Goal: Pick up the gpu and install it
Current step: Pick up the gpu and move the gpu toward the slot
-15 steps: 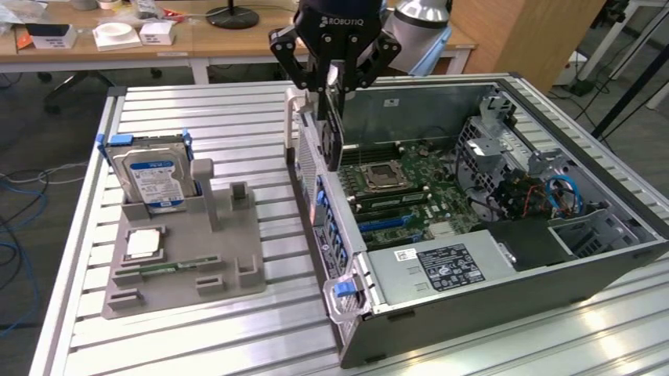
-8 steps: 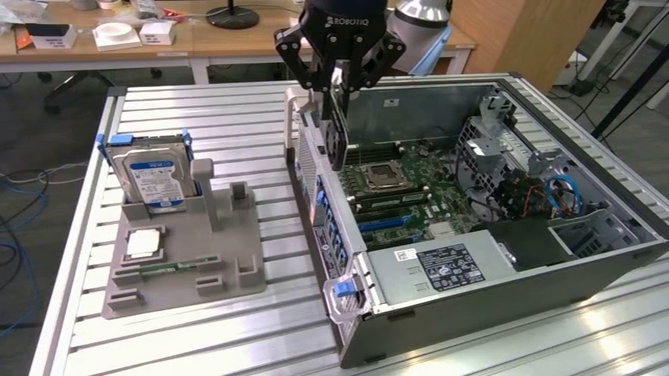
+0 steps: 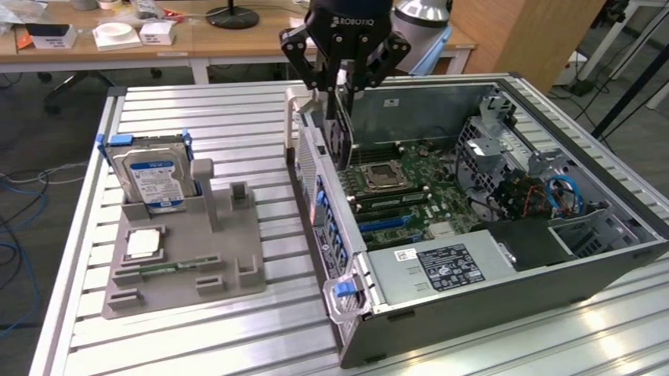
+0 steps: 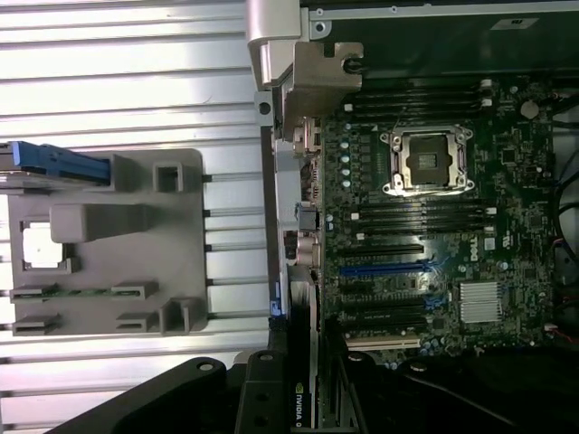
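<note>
Exterior view: the gripper (image 3: 337, 90) hung over the far left corner of the open computer case (image 3: 585, 235), which lay on its side on the slatted metal bench (image 3: 209, 117). Its fingers were clamped on the graphics card (image 3: 340, 137), one on each flat face, pinching the card's upper part. The card hung upright and edge-on below the fingers, a thin dark strip reaching down inside the case just beside the left wall. Below it and to the exterior view's right lay the motherboard (image 3: 418, 176) with its open processor socket (image 3: 381, 176). Whether the card's lower end touched the board could not be told. The power supply (image 3: 439, 266) filled the near end of the case.

On the exterior view's left, well apart from the case, a grey holder (image 3: 178, 290) sat on the bench. A hard drive (image 3: 155, 176) stood upright in its far slot, a square processor chip (image 3: 143, 243) lay flat nearer, and a memory stick (image 3: 172, 268) lay in a groove nearer again.

In the wrist view the gripper (image 4: 306, 384) showed dark, with the graphics card (image 4: 305, 405) caught between the fingers, a printed green logo on its edge. The card ran along the edge of the motherboard (image 4: 507, 181) that meets the case wall, close to the blue slot (image 4: 384, 268) but not seated in it.
</note>
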`<state>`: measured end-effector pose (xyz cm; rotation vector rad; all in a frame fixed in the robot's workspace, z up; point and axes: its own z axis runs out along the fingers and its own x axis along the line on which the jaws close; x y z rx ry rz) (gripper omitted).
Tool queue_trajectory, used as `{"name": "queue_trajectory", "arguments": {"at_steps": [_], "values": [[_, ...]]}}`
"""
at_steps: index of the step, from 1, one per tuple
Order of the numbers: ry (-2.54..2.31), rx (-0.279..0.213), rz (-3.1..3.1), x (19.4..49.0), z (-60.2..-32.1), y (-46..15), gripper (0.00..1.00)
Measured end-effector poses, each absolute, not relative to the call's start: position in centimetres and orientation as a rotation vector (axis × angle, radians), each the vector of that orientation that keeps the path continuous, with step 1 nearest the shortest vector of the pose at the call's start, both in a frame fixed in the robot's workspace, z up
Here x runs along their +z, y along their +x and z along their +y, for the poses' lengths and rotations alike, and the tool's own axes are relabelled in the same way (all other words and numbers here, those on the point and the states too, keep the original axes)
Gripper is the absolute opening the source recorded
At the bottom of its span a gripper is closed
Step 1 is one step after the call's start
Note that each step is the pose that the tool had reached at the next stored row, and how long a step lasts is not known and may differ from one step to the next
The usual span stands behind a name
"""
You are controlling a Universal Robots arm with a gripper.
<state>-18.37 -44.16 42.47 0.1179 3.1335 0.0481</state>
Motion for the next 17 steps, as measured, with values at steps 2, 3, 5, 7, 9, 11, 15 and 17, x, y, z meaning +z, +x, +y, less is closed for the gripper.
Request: {"name": "queue_trajectory", "arguments": {"at_steps": [2, 3, 5, 7, 9, 11, 15, 17], "values": [[0.118, 0.048, 3.133, 42.47, -44.16, -18.24, 0.26], [0.118, 0.048, 3.133, 42.47, -44.16, -18.17, 0.26], [0.118, 0.048, 3.134, 42.47, -44.16, -18.03, 0.26], [0.118, 0.048, 3.134, 42.47, -44.16, -17.91, 0.26], [0.118, 0.048, 3.133, 42.47, -44.16, -17.69, 0.26], [0.118, 0.048, 3.133, 42.46, -44.16, -17.60, 0.26], [0.118, 0.048, 3.133, 42.44, -44.16, -17.44, 0.26], [0.118, 0.048, 3.134, 42.44, -44.15, -17.32, 0.26]]}}
